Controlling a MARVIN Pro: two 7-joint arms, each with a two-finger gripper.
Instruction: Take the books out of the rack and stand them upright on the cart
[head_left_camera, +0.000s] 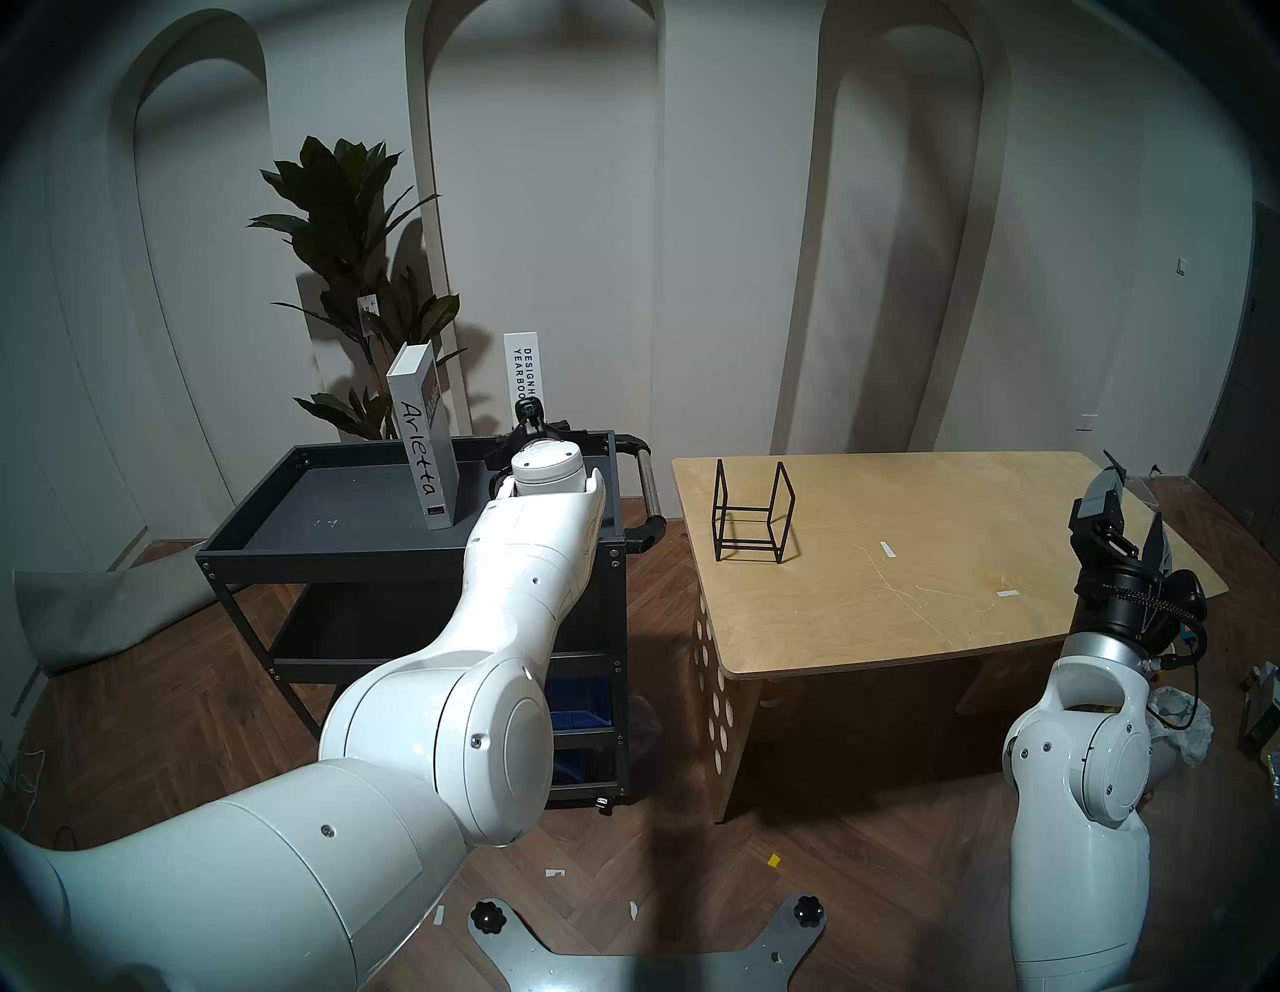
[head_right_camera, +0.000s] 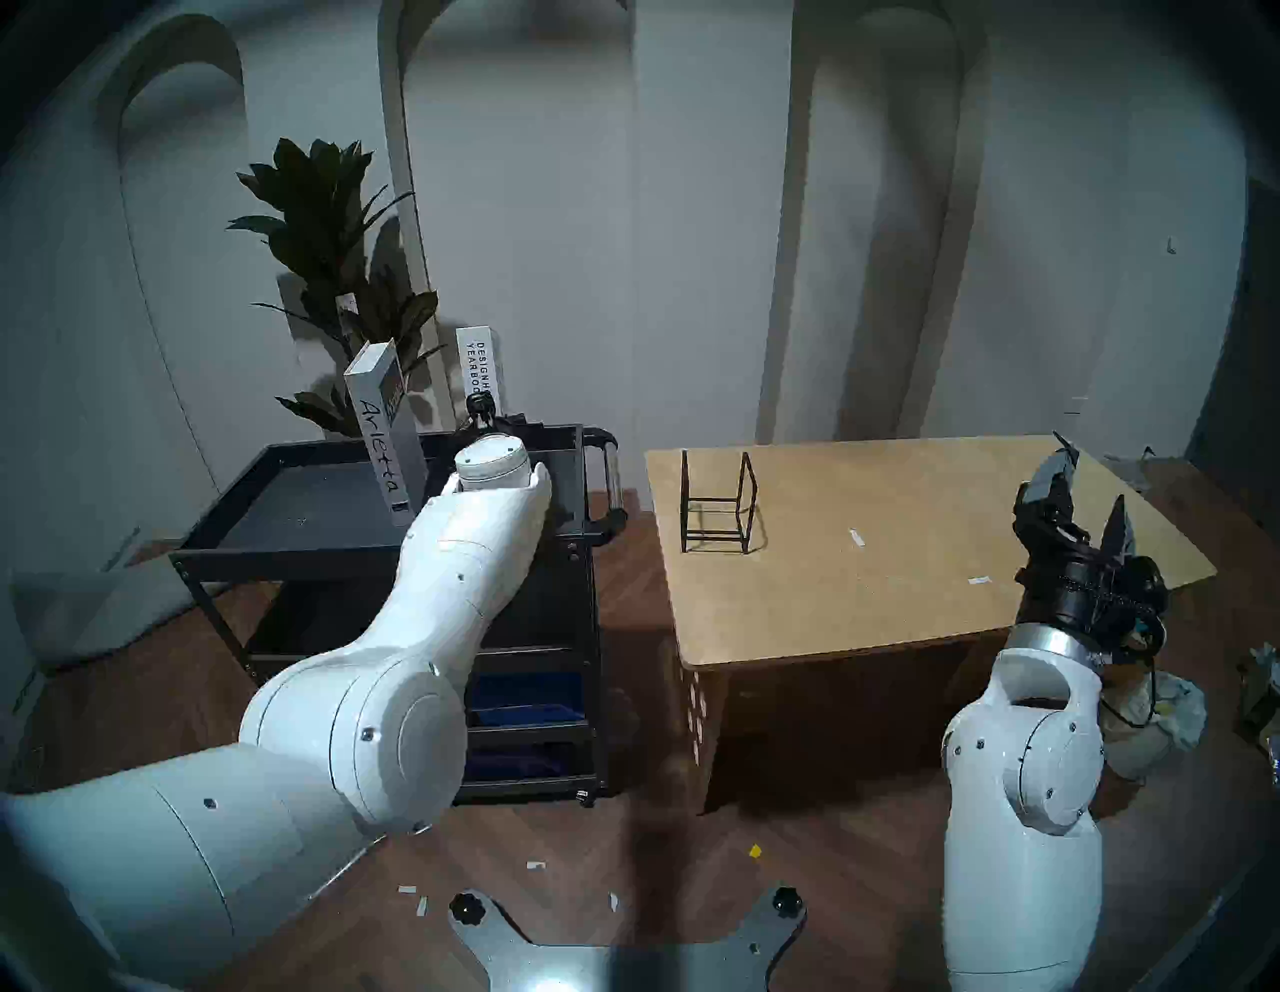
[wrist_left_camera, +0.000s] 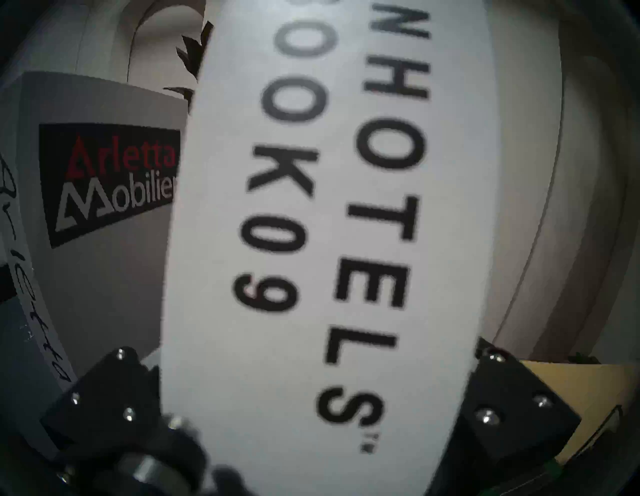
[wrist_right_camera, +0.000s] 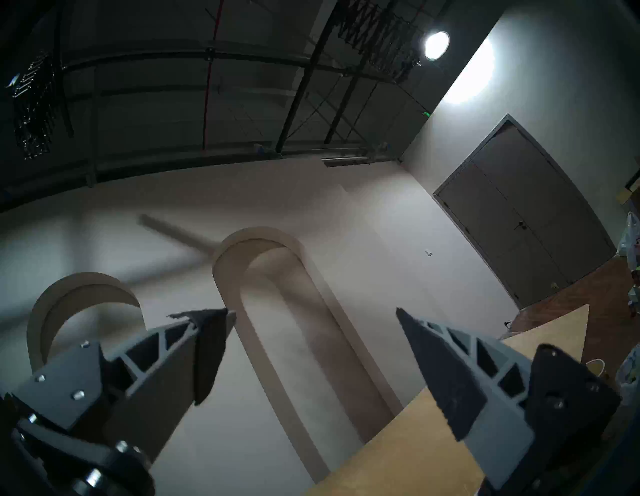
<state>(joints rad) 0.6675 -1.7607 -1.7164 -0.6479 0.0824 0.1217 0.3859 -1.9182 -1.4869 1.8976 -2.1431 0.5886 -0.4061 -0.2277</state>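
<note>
The "Arletta" book (head_left_camera: 422, 443) stands on the cart's (head_left_camera: 332, 551) top tray, tilted slightly left, and also shows in the left wrist view (wrist_left_camera: 104, 277). My left gripper (head_left_camera: 532, 424) is shut on the spine of the "DESIGNHOTELS YEARBOOK09" book (head_left_camera: 524, 370), holding it upright over the tray's back right, to the right of "Arletta". In the left wrist view this book (wrist_left_camera: 329, 242) fills the gap between the fingers (wrist_left_camera: 114, 388). Its bottom is hidden behind my arm. The black wire rack (head_left_camera: 753, 511) stands empty on the wooden table. My right gripper (head_left_camera: 1132, 512) is open and empty, pointing up at the table's right edge.
The light wooden table (head_left_camera: 900, 589) stands right of the cart, with bits of white tape on it. The cart's handle with its silver bar (head_left_camera: 647, 478) faces the table. A potted plant (head_left_camera: 346, 228) stands behind the cart. Bags lie on the floor at the far right.
</note>
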